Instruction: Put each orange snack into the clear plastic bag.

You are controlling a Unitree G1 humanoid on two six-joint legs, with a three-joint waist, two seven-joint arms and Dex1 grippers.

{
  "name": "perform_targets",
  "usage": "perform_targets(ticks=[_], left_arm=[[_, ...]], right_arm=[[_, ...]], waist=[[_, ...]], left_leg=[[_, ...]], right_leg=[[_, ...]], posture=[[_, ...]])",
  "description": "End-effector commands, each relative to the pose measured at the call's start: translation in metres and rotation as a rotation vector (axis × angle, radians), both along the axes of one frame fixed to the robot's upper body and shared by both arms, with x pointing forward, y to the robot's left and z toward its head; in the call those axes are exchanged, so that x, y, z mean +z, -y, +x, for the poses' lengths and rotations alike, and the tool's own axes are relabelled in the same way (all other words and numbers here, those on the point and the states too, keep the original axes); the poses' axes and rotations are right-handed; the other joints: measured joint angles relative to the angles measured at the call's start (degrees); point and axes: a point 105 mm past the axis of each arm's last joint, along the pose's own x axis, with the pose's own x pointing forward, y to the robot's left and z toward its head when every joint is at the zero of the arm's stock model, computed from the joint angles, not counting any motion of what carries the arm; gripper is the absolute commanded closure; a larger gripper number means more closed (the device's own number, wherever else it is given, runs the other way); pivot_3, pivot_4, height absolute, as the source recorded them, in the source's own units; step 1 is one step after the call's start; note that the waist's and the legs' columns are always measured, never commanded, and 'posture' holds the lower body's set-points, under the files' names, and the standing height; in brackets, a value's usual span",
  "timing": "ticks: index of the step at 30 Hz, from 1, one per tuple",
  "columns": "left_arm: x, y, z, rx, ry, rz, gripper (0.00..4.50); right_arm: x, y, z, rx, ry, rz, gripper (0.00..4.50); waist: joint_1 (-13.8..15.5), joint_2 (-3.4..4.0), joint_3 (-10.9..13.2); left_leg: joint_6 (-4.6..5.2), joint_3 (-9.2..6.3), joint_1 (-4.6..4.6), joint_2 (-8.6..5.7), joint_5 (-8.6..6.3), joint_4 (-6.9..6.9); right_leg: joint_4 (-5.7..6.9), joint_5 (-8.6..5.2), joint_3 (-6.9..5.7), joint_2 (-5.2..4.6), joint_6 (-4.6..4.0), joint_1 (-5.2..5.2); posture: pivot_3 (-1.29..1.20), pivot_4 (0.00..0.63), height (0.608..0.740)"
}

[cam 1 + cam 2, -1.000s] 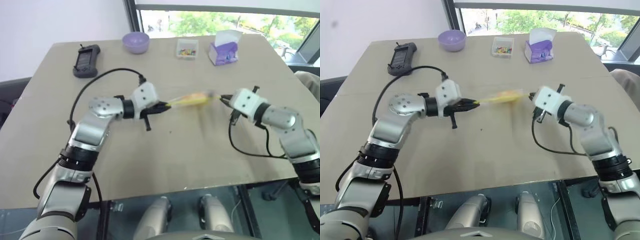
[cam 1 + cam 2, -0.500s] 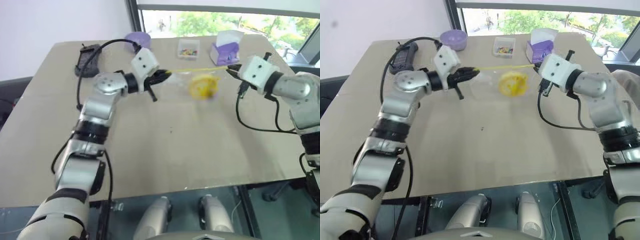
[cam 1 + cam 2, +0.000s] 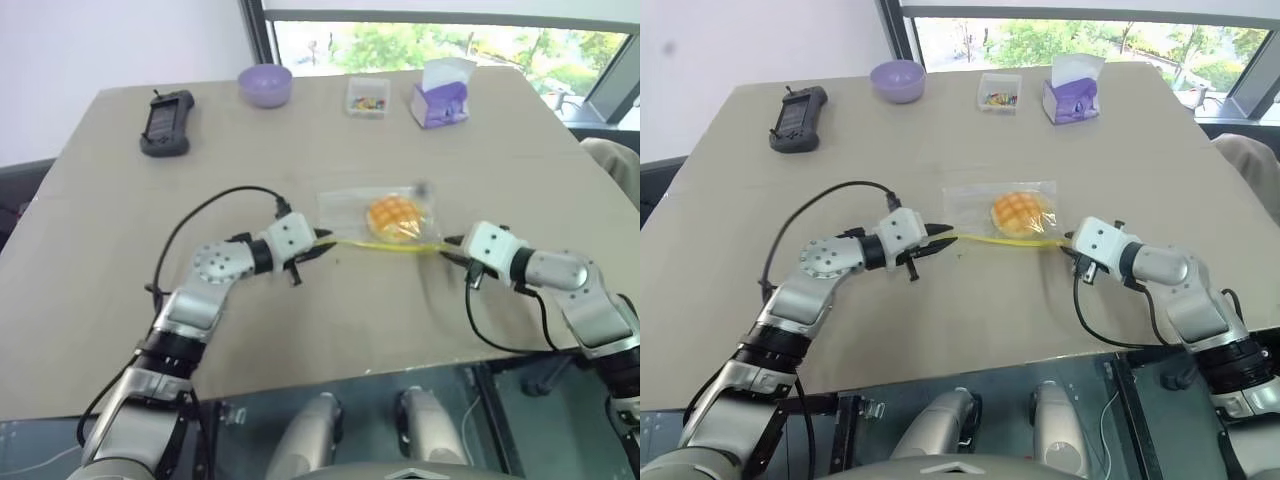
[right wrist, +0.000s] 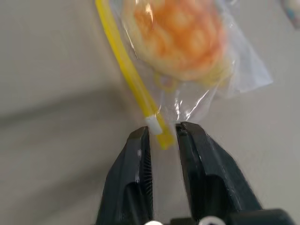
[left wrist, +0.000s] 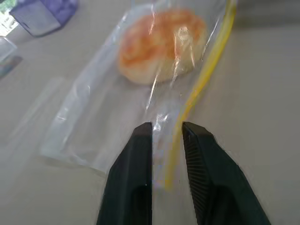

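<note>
The clear plastic bag [image 3: 348, 211] lies flat on the table's middle, its yellow sealing strip [image 3: 385, 245] along the near edge. One orange snack [image 3: 397, 215], a round bun with a grid top, sits inside it. At the strip's left end is my left gripper [image 3: 322, 245], with fingers [image 5: 140, 154] parted and the bag's corner lying loose between them. My right gripper [image 3: 447, 247] is at the strip's right end, fingers [image 4: 192, 145] also apart around the strip's tip. Both grippers are open and low over the tabletop.
Along the far edge stand a purple bowl [image 3: 265, 84], a small clear box of coloured bits [image 3: 366, 96] and a purple tissue box [image 3: 440, 95]. A black handheld device [image 3: 166, 122] lies at the far left. The table's front edge [image 3: 330, 385] is close behind my hands.
Both arms came down from a raised hold. The bag with the bun, stretched in the air before, now rests on the table. Both grippers went from shut to open.
</note>
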Motion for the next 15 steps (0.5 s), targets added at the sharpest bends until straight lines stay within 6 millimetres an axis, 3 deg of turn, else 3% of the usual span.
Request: perform_targets(ticks=[1,5,10,15], left_arm=[[0.017,-0.021,-0.019,0.015,-0.086,-0.083,1.91],[0.028,-0.045,-0.040,0.064,-0.180,-0.182,0.09],[0.039,-0.071,-0.056,0.158,-0.238,-0.237,0.04],[0.045,-0.077,-0.059,0.180,-0.253,-0.223,0.04]], right_arm=[[0.022,0.020,-0.009,-0.039,-0.012,0.068,1.86],[0.033,0.046,-0.027,-0.093,-0.077,0.156,0.04],[0.051,0.070,-0.046,-0.157,-0.096,0.299,0.01],[0.059,0.070,-0.050,-0.156,-0.102,0.369,0.01]], waist=[[0.0,0.04,0.0],[0.2,0.06,0.0],[1.1,0.07,0.0],[1.4,0.08,0.0]], left_leg=[[0.03,0.00,0.26,0.06,-0.02,-0.05],[0.03,0.01,0.26,0.22,-0.03,-0.06],[0.02,0.07,0.25,0.31,-0.05,-0.10],[0.02,0.11,0.30,0.36,-0.06,-0.08]], right_leg=[[-0.06,-0.01,-0.01,0.03,0.00,0.24],[-0.13,0.00,-0.01,0.15,-0.01,0.24],[-0.22,0.00,0.04,0.18,-0.02,0.24],[-0.26,0.00,0.04,0.19,-0.03,0.32]], posture=[[0.00,0.150,0.740],[0.00,0.150,0.740],[0.00,0.150,0.740],[0.00,0.150,0.740]])
